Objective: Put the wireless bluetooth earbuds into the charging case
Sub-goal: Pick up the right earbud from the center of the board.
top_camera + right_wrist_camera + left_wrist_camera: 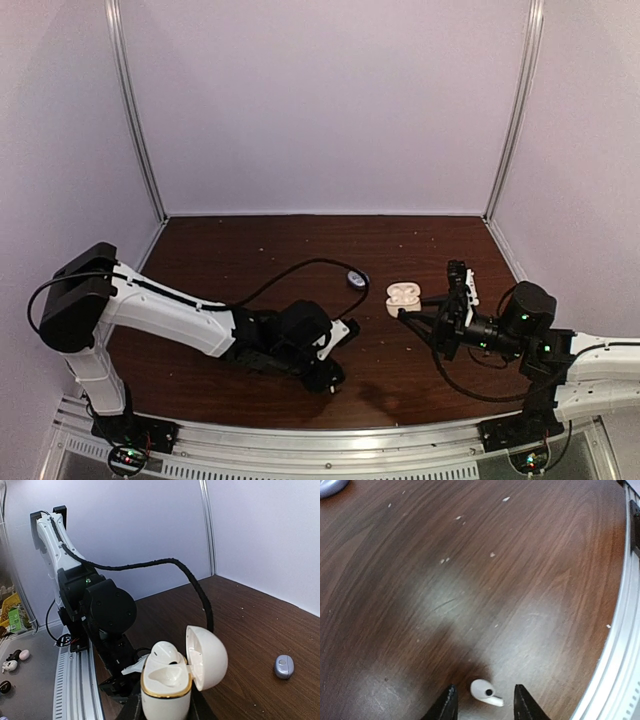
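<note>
White earbud (480, 690), not yet inserted, is straddled by the spread left gripper (484, 699) while the open charging case (167, 685) is clamped in the right gripper (165, 713)

dark wood-grain table (250, 250) boxed in by plain pale walls (320, 100), metal rail (330, 445) along its near edge.

Reference: the open charging case (403, 296). Behind it, the table (300, 235) lies bare to the back wall (330, 100). To its left stand a closed grey case (354, 279), a black cable (201, 605) arching above the table, and the left arm (180, 305) lying low. To its right, the right arm (525, 310) blocks access.
</note>
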Robot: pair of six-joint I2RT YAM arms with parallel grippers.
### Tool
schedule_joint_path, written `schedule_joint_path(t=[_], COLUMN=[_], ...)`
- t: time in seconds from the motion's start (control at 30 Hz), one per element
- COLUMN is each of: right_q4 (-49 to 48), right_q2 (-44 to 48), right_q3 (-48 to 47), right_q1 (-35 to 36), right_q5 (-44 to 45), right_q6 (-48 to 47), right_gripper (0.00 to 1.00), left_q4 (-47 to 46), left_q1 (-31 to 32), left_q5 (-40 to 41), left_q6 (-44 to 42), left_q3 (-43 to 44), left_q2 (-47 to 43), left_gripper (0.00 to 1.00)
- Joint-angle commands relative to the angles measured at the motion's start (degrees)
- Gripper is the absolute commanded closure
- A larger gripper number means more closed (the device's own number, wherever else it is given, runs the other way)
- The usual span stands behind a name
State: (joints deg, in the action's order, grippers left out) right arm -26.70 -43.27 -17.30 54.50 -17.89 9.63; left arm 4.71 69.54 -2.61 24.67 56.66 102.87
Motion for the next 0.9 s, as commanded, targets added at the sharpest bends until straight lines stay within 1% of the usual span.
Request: schedule_joint_path(t=[0.0, 0.1, 0.17, 0.37, 0.5, 0.7, 0.77, 0.87], right_q4=[-0.1, -0.2, -0.2, -0.2, -0.3, -0.2, -0.1, 0.0], right_q2=[0.9, 1.0, 0.9, 0.7, 0.7, 0.9, 1.0, 1.0], right_q3=[-0.7, -0.8, -0.8, -0.7, -0.7, -0.5, -0.5, -0.5], right_q1=[-0.3, -0.3, -0.4, -0.4, -0.4, -0.5, -0.5, -0.5], right_q5=[0.9, 0.8, 0.7, 0.5, 0.6, 0.8, 0.8, 0.7], right_q6=[-0.5, -0.4, -0.5, -0.4, -0.7, -0.7, -0.7, -0.7], right_gripper=[1.0, 1.0, 1.0, 1.0, 1.0, 1.0, 1.0, 1.0], left_q4=[5.8, 10.3, 12.9, 18.6, 19.0, 19.1, 18.9, 18.6], left_q1=[2.5, 2.5, 2.5, 2.5, 2.5, 2.5, 2.5, 2.5], left_q5=[1.7, 6.9, 9.0, 11.7, 10.6, 8.6, 8.5, 7.9], left_q6=[-1.0, 0.8, 1.5, 2.6, 2.9, 2.8, 2.7, 2.5], left_q3=[6.1, 9.1, 10.9, 14.6, 14.6, 14.5, 14.6, 14.6], left_q2=[2.1, 4.3, 5.5, 7.1, 7.2, 8.5, 8.6, 9.0], left_gripper=[0.6, 0.6, 0.59, 0.57, 0.6, 0.68, 0.69, 0.67])
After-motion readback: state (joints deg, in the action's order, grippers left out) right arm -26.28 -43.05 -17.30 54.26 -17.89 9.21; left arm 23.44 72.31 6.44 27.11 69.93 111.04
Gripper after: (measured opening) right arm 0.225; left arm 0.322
